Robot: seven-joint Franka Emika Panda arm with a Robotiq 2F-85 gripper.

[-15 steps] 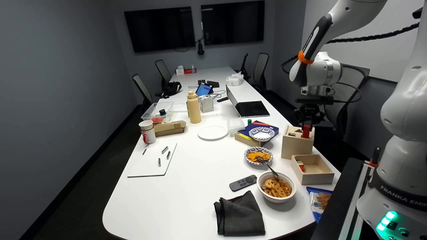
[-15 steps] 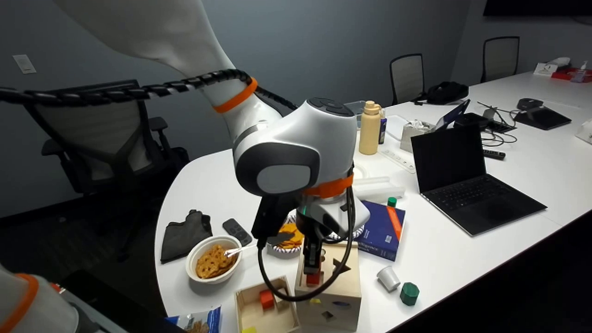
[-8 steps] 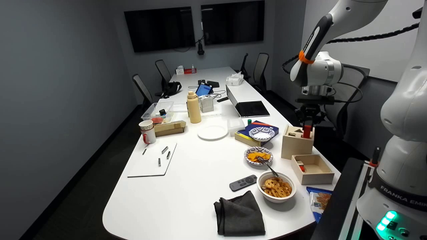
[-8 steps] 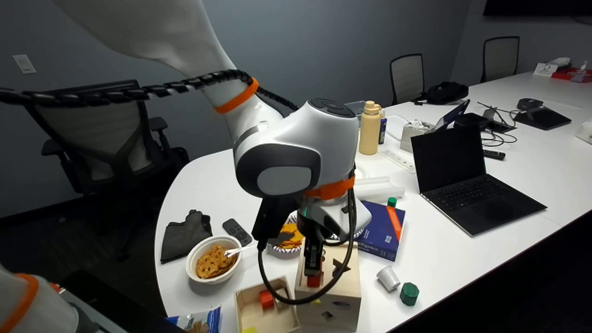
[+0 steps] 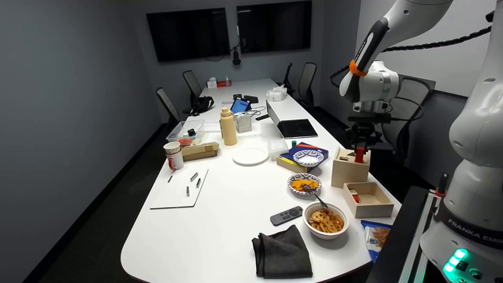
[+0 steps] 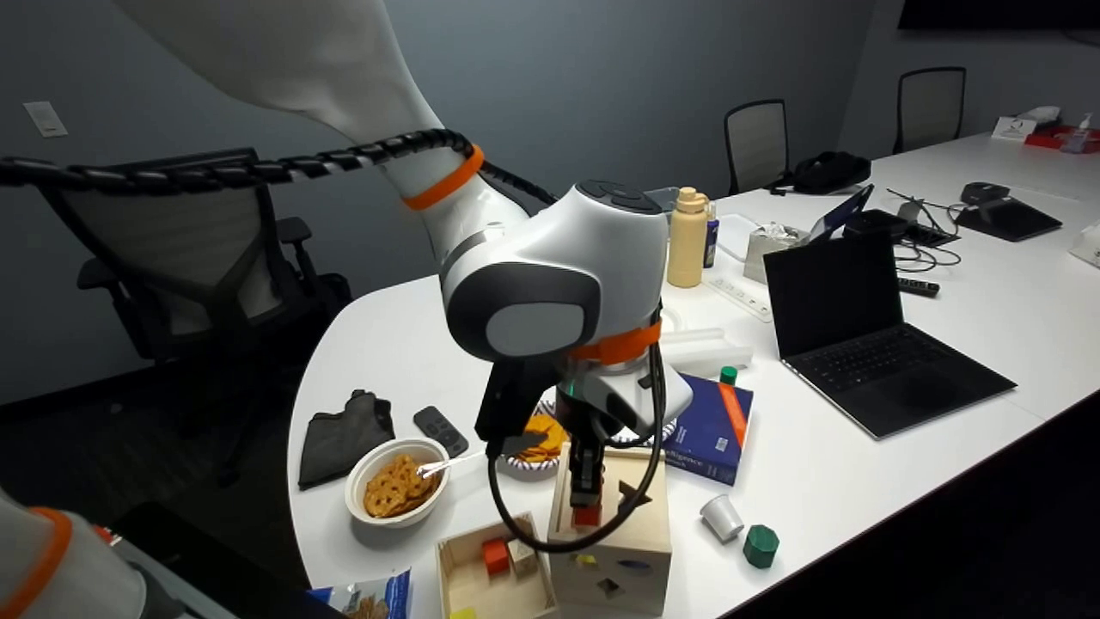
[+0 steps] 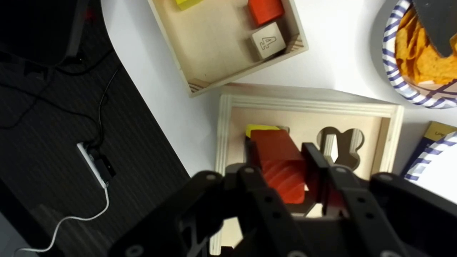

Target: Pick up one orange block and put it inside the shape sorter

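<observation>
The shape sorter [image 5: 349,175], a pale wooden cube box with cut-out holes, stands near the table edge; it also shows in an exterior view [image 6: 649,589] and the wrist view [image 7: 307,103]. My gripper [image 7: 280,150] is above its top face, pointing down, shut on an orange-red block [image 7: 275,137]. The block also shows below the fingers in both exterior views [image 5: 359,156] [image 6: 588,517]. It is over a dark hole, with something yellow beside it there. I cannot tell whether its lower end is inside the hole. Another orange block [image 6: 496,556] lies in the shallow tray.
The shallow wooden tray [image 5: 373,211] sits beside the sorter and also holds a pale numbered block [image 7: 268,41] and a yellow one [image 7: 187,3]. A patterned bowl of chips [image 7: 391,53], a blue book [image 6: 713,421], a cup [image 6: 723,518] and a green block [image 6: 761,547] are nearby.
My gripper and the block have shifted together slightly to the side over the sorter's top. The block stays between the fingers. The sorter and tray have not moved.
</observation>
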